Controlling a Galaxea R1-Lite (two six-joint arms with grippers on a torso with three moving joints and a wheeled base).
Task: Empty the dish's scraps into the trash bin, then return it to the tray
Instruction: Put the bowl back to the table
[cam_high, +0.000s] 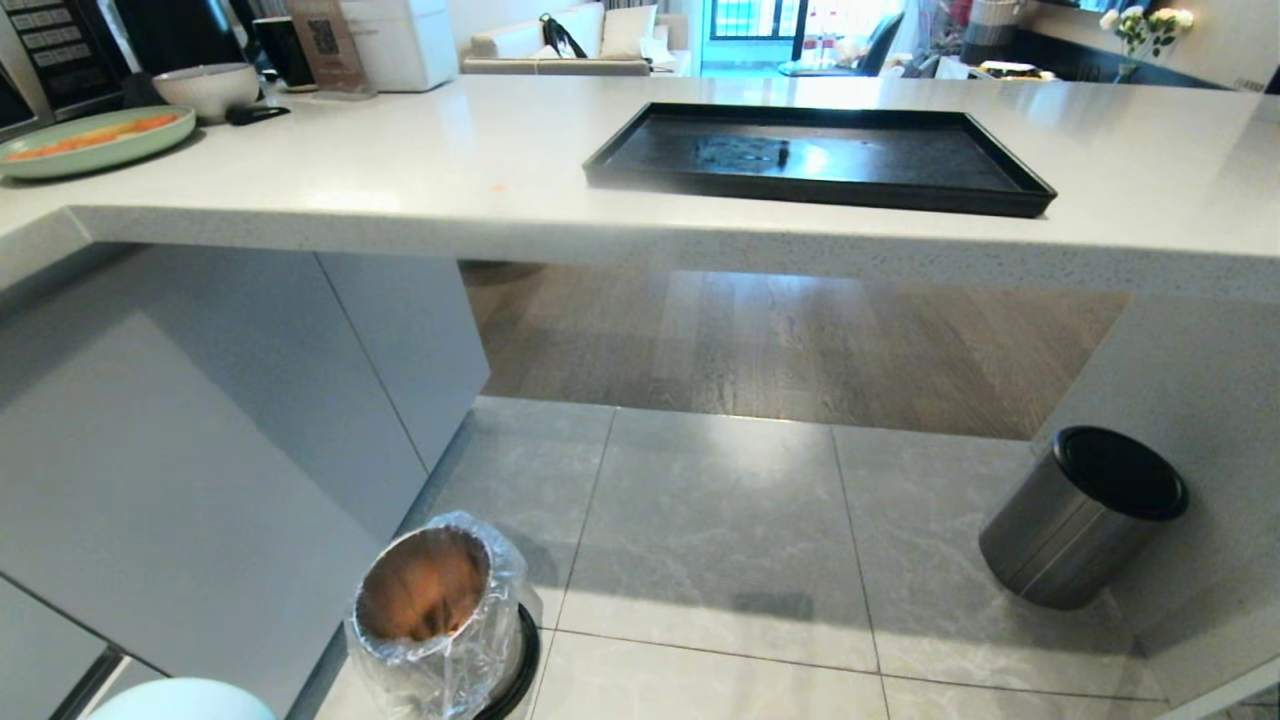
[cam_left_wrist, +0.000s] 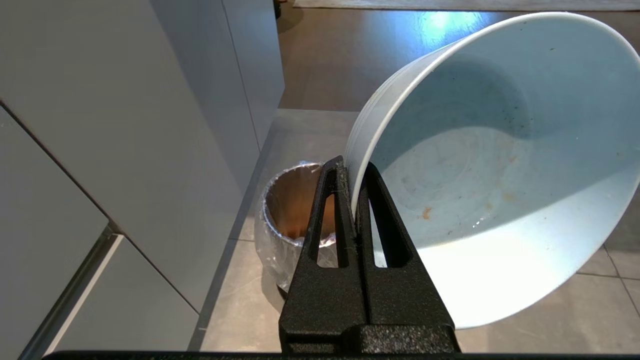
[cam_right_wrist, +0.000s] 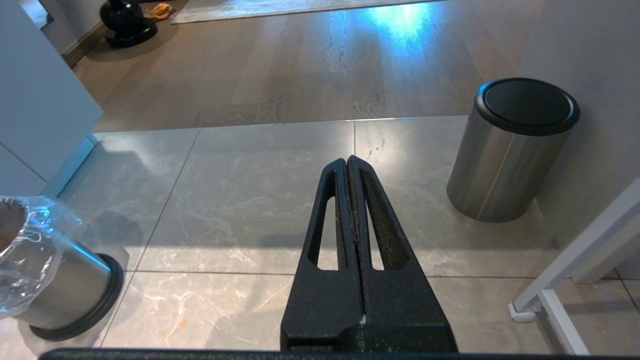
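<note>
White and almost bare inside: only a few orange smears and specks on the wall of the dish (cam_left_wrist: 500, 175), no carrot slices, no yellow strips. Looks emptied, so the first half of the task counts as done, judging by that bare inside; cannot tell whether the scraps lie in the bin, with nothing to make out on the coppery inside.

Left gripper (cam_left_wrist: 353, 167): clamped tight on the dish's rim, one finger inside the wall and one outside. Holds the dish tipped on its side, mouth turned away from the cabinet fronts, low at the near left, above the floor tiles and just to the near side of the trash bin (cam_left_wrist: 280, 240). Shows in the head view only as a pale dome at the near left edge.

Right gripper (cam_right_wrist: 348, 161): closed on nothing, fingers pressed together, hanging over bare tiles between the trash bin and the steel cylinder (cam_right_wrist: 505, 150) on the right.

Left to do: lifting the dish up to the counter (cam_high: 400, 170), carrying it right and far to the tray (cam_high: 820, 192), setting it upright inside the low rim, letting go. Nothing on the tray at present but a wet sheen.

Far left on the counter, well apart from the tray: green plate (cam_high: 100, 150) with orange food on it, white bowl (cam_high: 205, 90) beyond. Neither part of this job.
</note>
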